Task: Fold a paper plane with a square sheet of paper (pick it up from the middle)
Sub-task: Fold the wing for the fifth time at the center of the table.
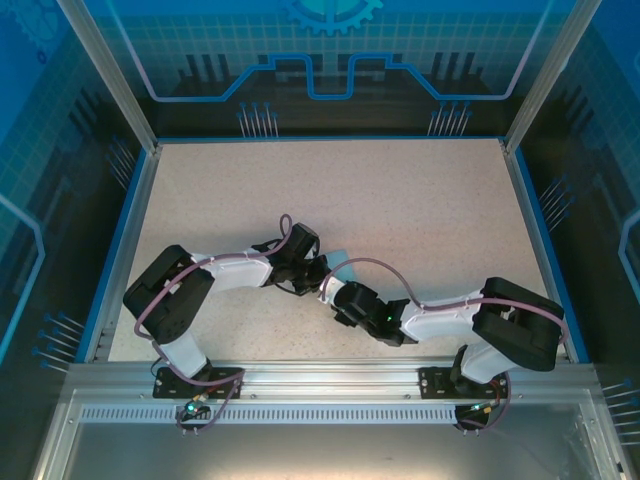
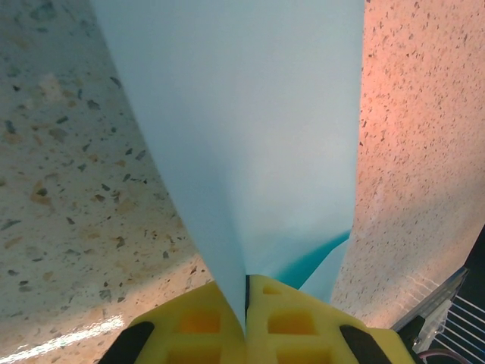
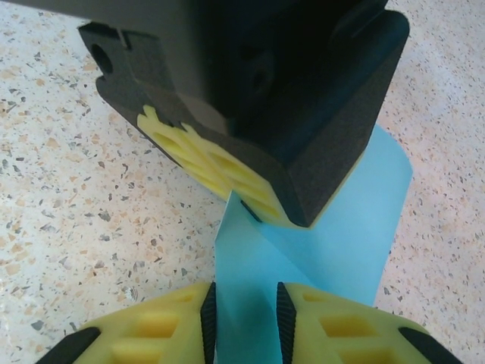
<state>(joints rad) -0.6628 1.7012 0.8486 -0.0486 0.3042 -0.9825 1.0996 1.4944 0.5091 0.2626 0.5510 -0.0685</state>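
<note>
Where the two arms meet over the middle of the table (image 1: 400,200) in the top view, the left gripper (image 1: 316,270) and right gripper (image 1: 331,291) stand nose to nose, with a sliver of the light-blue sheet of paper (image 1: 337,258) showing beside them. Seen from the left wrist, the yellow fingers (image 2: 197,322) are pressed together on the sheet's near edge, and the paper (image 2: 242,114) fans away over the speckled surface. From the right wrist, the clamped left gripper (image 3: 246,206) hangs just ahead, while the right gripper's own pads (image 3: 208,315) stand narrowly apart, straddling the paper; whether they touch it I cannot tell.
</note>
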